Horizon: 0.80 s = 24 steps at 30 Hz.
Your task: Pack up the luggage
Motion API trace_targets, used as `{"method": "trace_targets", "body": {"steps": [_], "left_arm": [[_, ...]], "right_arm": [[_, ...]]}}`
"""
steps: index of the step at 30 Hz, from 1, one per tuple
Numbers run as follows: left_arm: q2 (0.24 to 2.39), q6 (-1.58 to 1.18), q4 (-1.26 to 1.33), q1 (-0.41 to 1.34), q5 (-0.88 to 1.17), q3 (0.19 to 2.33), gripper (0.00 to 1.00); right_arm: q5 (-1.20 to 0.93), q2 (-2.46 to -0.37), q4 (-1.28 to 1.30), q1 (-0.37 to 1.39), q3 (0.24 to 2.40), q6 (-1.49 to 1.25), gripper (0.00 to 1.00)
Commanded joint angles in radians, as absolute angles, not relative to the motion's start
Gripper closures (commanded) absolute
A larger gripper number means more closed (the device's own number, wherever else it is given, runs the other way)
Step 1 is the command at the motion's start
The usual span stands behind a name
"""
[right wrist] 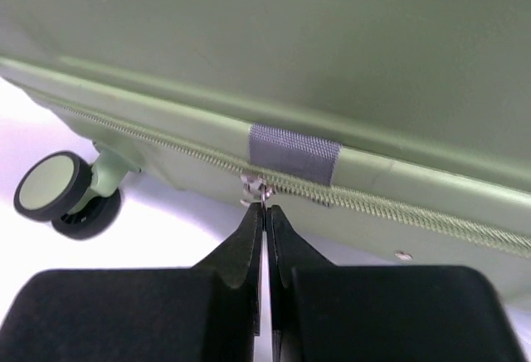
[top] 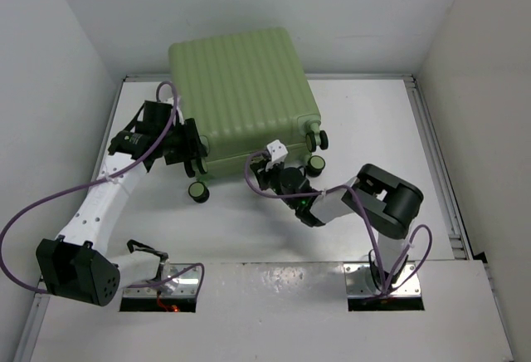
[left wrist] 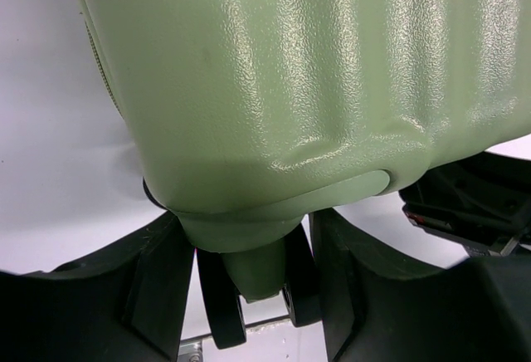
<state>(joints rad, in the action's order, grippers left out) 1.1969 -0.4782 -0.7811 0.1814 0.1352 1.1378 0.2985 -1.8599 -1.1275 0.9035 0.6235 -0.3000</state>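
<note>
1. Lying closed toward the far side of the white table (top: 390,129), the luggage (top: 245,88) is resting with the left gripper (top: 197,148) at its near left corner and the right gripper (top: 267,163) at its near edge.
2. Left wrist: the fingers (left wrist: 158,287) are clasping 1 corner caster (left wrist: 222,316) between them.
3. Right wrist: the clenched tips are pinching the zipper pull (right wrist: 254,186) just beside a grey tab (right wrist: 294,153).

Light-green ribbed hard-shell luggage (top: 241,96), shut. Lies flat toward twelve o'clock on the table (top: 249,229), black-and-cream wheels (top: 197,190) at the six o'clock end, zipper (right wrist: 149,134) running along the side seam under a grey fabric tab (right wrist: 293,153).
</note>
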Motion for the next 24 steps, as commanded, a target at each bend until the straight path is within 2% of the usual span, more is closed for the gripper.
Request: {"method": "trace_targets", "body": {"steps": [1, 4, 9, 11, 21, 24], "left_arm": [[1.244, -0.428, -0.810, 0.161, 0.124, 1.095, 0.45], [1.244, -0.428, -0.810, 0.152, 0.124, 1.086, 0.46], [1.264, -0.428, -0.810, 0.112, 0.115, 1.086, 0.59], [1.273, -0.428, -0.819, 0.089, 0.115, 1.075, 0.60], [1.296, -0.419, -0.828, 0.049, 0.078, 1.075, 0.98], [1.305, -0.419, -0.838, 0.038, 0.054, 1.075, 1.00]], "right_arm": [[0.313, -1.776, -1.226, 0.894, 0.586, -0.268, 1.00], [0.339, -1.740, -1.195, 0.887, 0.548, -0.272, 1.00], [0.374, -1.686, -1.123, 0.848, 0.491, -0.278, 1.00], [0.373, -1.674, -1.106, 0.812, 0.482, -0.287, 1.00], [0.365, -1.649, -1.052, 0.671, 0.463, -0.279, 1.00], [0.359, -1.606, -1.048, 0.640, 0.431, -0.268, 1.00]]}}
